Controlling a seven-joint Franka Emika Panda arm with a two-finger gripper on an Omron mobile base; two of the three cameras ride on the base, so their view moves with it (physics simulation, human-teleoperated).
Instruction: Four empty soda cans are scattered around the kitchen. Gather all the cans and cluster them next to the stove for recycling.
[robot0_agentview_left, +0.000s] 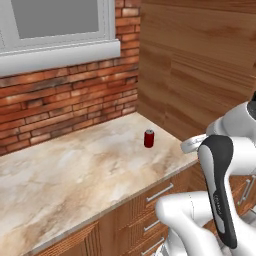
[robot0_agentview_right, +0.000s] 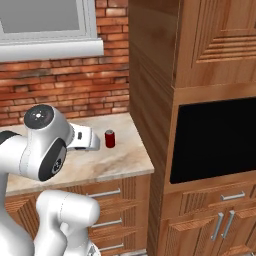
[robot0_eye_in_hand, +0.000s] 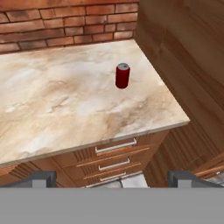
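One red soda can (robot0_agentview_left: 149, 138) (robot0_agentview_right: 109, 138) (robot0_eye_in_hand: 122, 75) with a silver top stands upright on the marble counter (robot0_agentview_left: 75, 170) (robot0_eye_in_hand: 57, 100), near its right end beside the wooden wall. My gripper (robot0_eye_in_hand: 113, 178) hangs open in front of the counter's edge, above the drawers. It points down at the can from a distance, and nothing sits between its fingertips (robot0_eye_in_hand: 43, 177). The stove is out of view.
A brick wall (robot0_agentview_left: 65, 100) with a window sill (robot0_agentview_left: 60, 55) backs the counter. A tall wooden cabinet (robot0_agentview_right: 150, 100) with a black built-in panel (robot0_agentview_right: 215, 140) closes off the right side. Drawers with steel handles (robot0_eye_in_hand: 116, 146) run below the counter.
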